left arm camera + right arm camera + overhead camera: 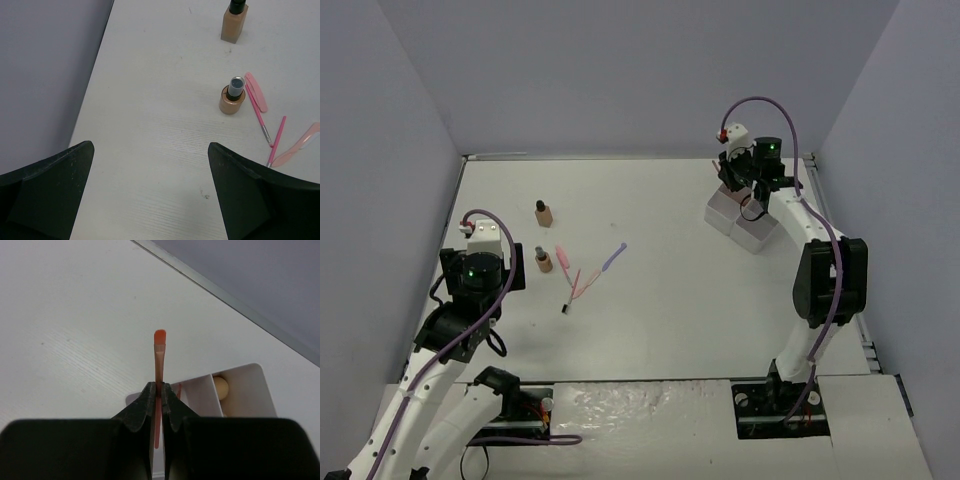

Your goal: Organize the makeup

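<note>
At the left of the bench point(680, 320), the left gripper point(151, 147) hangs with its two fingers spread wide and nothing between them; only bare bench shows in the gap. Ahead of it and to its right stand two tan bottles with dark caps. The near bottle point(232, 96) is upright and just right of the gripper in the overhead view. The far bottle point(234, 24) stands farther back, roughly in line with the near one and well apart from the fingers. Neither bottle touches the gripper.

Right of the near bottle lie the thin things, loosely fanned on the bench. A flat pink stick point(256, 91) is closest to the bottle, with two pink brushes point(259, 114) lying slantwise beside it. A purple pencil point(613, 258) lies farther right. The small dark bit just on the near side of them is the bristle head of one of the pink brushes.

At the far right sits the white tray point(752, 236). The right gripper point(159, 388) is above it, closed tight on an orange stick point(159, 355). The stick's flat orange tip pokes out beyond the fingertips and its shaft runs back between them. A beige sponge point(220, 388) lies in the tray compartment just right of the fingers. The loose makeup on the left is well apart from this gripper.
</note>
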